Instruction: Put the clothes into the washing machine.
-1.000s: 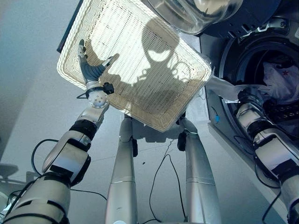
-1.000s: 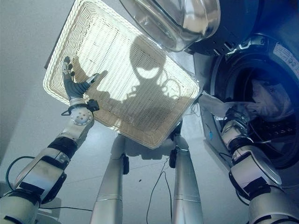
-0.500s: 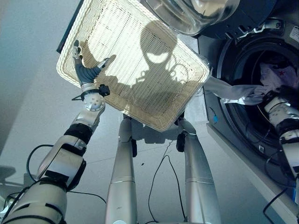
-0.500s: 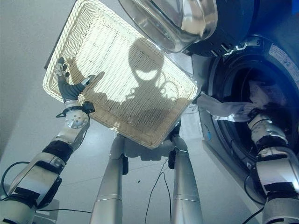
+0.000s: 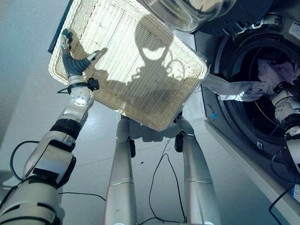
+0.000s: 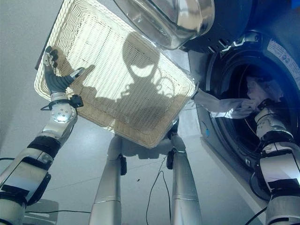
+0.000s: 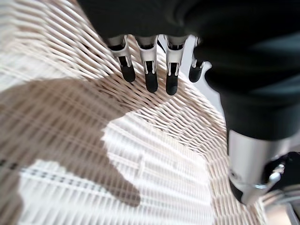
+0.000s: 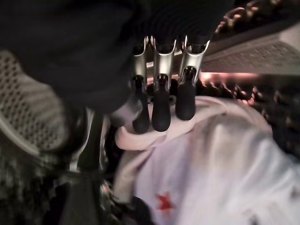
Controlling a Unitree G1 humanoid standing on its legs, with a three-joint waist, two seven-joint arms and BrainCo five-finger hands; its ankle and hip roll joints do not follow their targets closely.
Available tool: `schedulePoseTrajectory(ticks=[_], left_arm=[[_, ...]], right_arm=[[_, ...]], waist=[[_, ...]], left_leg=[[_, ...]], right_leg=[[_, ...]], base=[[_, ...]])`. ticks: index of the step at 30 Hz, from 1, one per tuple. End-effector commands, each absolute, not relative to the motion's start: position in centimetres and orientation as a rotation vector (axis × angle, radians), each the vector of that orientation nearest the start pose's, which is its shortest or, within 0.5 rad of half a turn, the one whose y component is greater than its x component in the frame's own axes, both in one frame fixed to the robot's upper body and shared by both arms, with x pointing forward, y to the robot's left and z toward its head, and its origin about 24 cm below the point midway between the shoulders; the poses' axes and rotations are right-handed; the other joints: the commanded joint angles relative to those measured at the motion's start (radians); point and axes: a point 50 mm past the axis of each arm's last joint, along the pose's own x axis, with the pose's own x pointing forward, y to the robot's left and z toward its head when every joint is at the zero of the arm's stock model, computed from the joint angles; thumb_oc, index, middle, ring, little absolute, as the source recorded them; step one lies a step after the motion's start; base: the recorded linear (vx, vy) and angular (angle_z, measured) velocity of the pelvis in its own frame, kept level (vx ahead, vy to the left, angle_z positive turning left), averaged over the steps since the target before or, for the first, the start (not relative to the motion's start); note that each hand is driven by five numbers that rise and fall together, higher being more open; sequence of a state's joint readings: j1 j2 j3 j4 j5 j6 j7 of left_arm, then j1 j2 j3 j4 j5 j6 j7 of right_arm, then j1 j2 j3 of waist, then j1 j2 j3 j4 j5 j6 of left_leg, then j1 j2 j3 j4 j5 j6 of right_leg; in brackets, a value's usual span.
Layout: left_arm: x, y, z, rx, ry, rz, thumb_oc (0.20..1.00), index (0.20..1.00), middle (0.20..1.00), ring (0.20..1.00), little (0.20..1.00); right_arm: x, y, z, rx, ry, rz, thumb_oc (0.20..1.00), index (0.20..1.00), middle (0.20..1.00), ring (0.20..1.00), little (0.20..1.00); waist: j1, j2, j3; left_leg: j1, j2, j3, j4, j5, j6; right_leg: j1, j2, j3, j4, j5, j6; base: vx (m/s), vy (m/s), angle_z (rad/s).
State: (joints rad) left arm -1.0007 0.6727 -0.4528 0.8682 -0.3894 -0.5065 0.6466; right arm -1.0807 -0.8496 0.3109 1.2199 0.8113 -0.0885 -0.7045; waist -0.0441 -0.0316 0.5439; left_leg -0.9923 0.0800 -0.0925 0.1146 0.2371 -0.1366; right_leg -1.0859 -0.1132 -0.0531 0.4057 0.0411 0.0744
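Note:
My right hand [image 5: 280, 88] reaches into the washing machine drum [image 5: 243, 126], fingers [image 8: 161, 110] curled on a white garment [image 8: 211, 178] with a red star. A long white piece of cloth [image 5: 232, 89] stretches from that hand out over the drum's rim toward the basket's corner. More white clothing [image 5: 274, 70] lies deeper in the drum. The pale wicker basket [image 5: 154, 123] is tilted up, with nothing inside it. At its far left rim my left hand [image 5: 70, 61] is open, fingers [image 7: 151, 75] lying against the weave.
The washer's round glass door [image 5: 187, 11] hangs open above the basket's far side. The machine's dark front panel [image 6: 225, 33] fills the upper right. Pale floor [image 5: 28, 93] lies left of the basket.
My right hand has gone from the drum's rim deeper inside, drawing the white cloth out long behind it. The left hand and the basket's edge have shifted up and left.

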Motion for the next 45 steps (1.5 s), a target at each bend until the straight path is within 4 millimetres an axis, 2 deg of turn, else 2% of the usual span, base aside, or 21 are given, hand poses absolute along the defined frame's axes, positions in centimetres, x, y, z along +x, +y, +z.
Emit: schedulePoseTrajectory(ticks=[1, 3, 4, 6, 13, 23, 31, 39, 40, 42, 43, 45], left_arm=[[37.7, 24.5, 25.6, 0.196, -0.714, 0.551, 1.0, 1.0, 1.0, 1.0, 1.0], [37.8, 24.2, 25.7, 0.189, -0.718, 0.546, 1.0, 1.0, 1.0, 1.0, 1.0], [37.9, 23.9, 25.6, 0.183, -0.725, 0.535, 1.0, 1.0, 1.0, 1.0, 1.0], [38.0, 23.6, 25.6, 0.182, -0.729, 0.528, 1.0, 1.0, 1.0, 1.0, 1.0], [38.1, 22.6, 25.3, 0.163, -0.754, 0.517, 1.0, 1.0, 1.0, 1.0, 1.0], [38.1, 21.5, 24.9, 0.144, -0.772, 0.497, 1.0, 1.0, 1.0, 1.0, 1.0], [38.0, 21.1, 24.4, 0.137, -0.771, 0.496, 1.0, 1.0, 1.0, 1.0, 1.0], [38.0, 21.1, 24.4, 0.135, -0.772, 0.495, 1.0, 1.0, 1.0, 1.0, 1.0], [38.0, 20.8, 24.3, 0.132, -0.772, 0.494, 1.0, 1.0, 1.0, 1.0, 1.0], [38.0, 20.8, 24.3, 0.132, -0.772, 0.494, 1.0, 1.0, 1.0, 1.0, 1.0], [38.0, 20.8, 24.3, 0.131, -0.769, 0.495, 1.0, 1.0, 1.0, 1.0, 1.0], [38.0, 20.8, 24.3, 0.131, -0.769, 0.495, 1.0, 1.0, 1.0, 1.0, 1.0]], right_arm=[[33.2, -39.2, 27.8, -0.458, -0.224, -1.171, 1.0, 1.0, 1.0, 1.0, 1.0], [34.2, -37.7, 28.1, -0.594, -0.226, -1.129, 1.0, 1.0, 1.0, 1.0, 1.0], [35.1, -36.5, 27.9, -0.741, -0.221, -1.078, 1.0, 1.0, 1.0, 1.0, 1.0], [35.5, -36.0, 27.5, -0.786, -0.213, -1.052, 1.0, 1.0, 1.0, 1.0, 1.0], [37.4, -32.7, 24.9, -1.126, -0.225, -0.892, 1.0, 1.0, 1.0, 1.0, 1.0], [38.5, -30.4, 21.1, -1.425, -0.195, -0.651, 1.0, 1.0, 1.0, 1.0, 1.0], [38.3, -30.4, 18.6, -1.487, -0.108, -0.582, 1.0, 1.0, 1.0, 1.0, 1.0], [38.3, -30.4, 18.4, -1.491, -0.1, -0.575, 1.0, 1.0, 1.0, 1.0, 1.0], [38.3, -30.2, 17.5, -1.516, -0.078, -0.531, 1.0, 1.0, 1.0, 1.0, 1.0], [38.3, -30.2, 17.5, -1.516, -0.078, -0.531, 1.0, 1.0, 1.0, 1.0, 1.0], [38.1, -30.1, 16.5, -1.523, -0.055, -0.51, 1.0, 1.0, 1.0, 1.0, 1.0], [38.1, -30.1, 16.5, -1.523, -0.055, -0.51, 1.0, 1.0, 1.0, 1.0, 1.0]], waist=[[-0.002, -0.032, -0.024], [0.001, -0.026, -0.024], [0.005, -0.017, -0.024], [0.007, -0.01, -0.024], [0.008, 0.018, -0.024], [0.011, 0.036, -0.024], [0.011, 0.041, -0.024], [0.011, 0.043, -0.024], [0.009, 0.045, -0.024], [0.009, 0.045, -0.024], [0.007, 0.045, -0.024], [0.007, 0.045, -0.024]], left_leg=[[-0.009, -0.074, 0.025, 0.113, -0.135, 0.044], [-0.016, -0.077, 0.027, 0.116, -0.135, 0.043], [-0.021, -0.079, 0.034, 0.113, -0.134, 0.044], [-0.026, -0.08, 0.036, 0.114, -0.133, 0.044], [-0.053, -0.087, 0.052, 0.117, -0.128, 0.044], [-0.064, -0.087, 0.065, 0.114, -0.114, 0.043], [-0.061, -0.086, 0.074, 0.107, -0.106, 0.043], [-0.063, -0.085, 0.074, 0.108, -0.105, 0.043], [-0.065, -0.085, 0.076, 0.108, -0.102, 0.042], [-0.065, -0.085, 0.076, 0.108, -0.102, 0.042], [-0.066, -0.085, 0.078, 0.11, -0.101, 0.044], [-0.066, -0.085, 0.078, 0.11, -0.101, 0.044]], right_leg=[[0.063, 0.039, -0.046, -0.206, 0.169, 0.076], [0.054, 0.037, -0.048, -0.202, 0.163, 0.076], [0.05, 0.034, -0.052, -0.201, 0.159, 0.077], [0.044, 0.032, -0.052, -0.199, 0.157, 0.077], [0.013, 0.027, -0.047, -0.187, 0.15, 0.078], [-0.002, 0.028, -0.041, -0.182, 0.145, 0.074], [-0.003, 0.031, -0.038, -0.179, 0.142, 0.069], [-0.005, 0.032, -0.037, -0.178, 0.142, 0.068], [-0.007, 0.032, -0.034, -0.178, 0.145, 0.068], [-0.007, 0.032, -0.034, -0.178, 0.145, 0.068], [-0.01, 0.034, -0.031, -0.176, 0.147, 0.067], [-0.01, 0.034, -0.031, -0.176, 0.147, 0.067]], base=[[0.01, 0.03, 0.02], [0.0, 0.0, 0.0], [0.0, 0.0, 0.0], [0.0, 0.0, 0.0], [-0.01, 0.019, 0.05], [-0.01, 0.004, -0.01], [0.0, 0.0, 0.0], [0.0, 0.0, 0.0], [0.0, 0.0, 0.0], [0.0, 0.0, 0.0], [0.0, 0.0, 0.0], [0.0, 0.0, 0.0]])
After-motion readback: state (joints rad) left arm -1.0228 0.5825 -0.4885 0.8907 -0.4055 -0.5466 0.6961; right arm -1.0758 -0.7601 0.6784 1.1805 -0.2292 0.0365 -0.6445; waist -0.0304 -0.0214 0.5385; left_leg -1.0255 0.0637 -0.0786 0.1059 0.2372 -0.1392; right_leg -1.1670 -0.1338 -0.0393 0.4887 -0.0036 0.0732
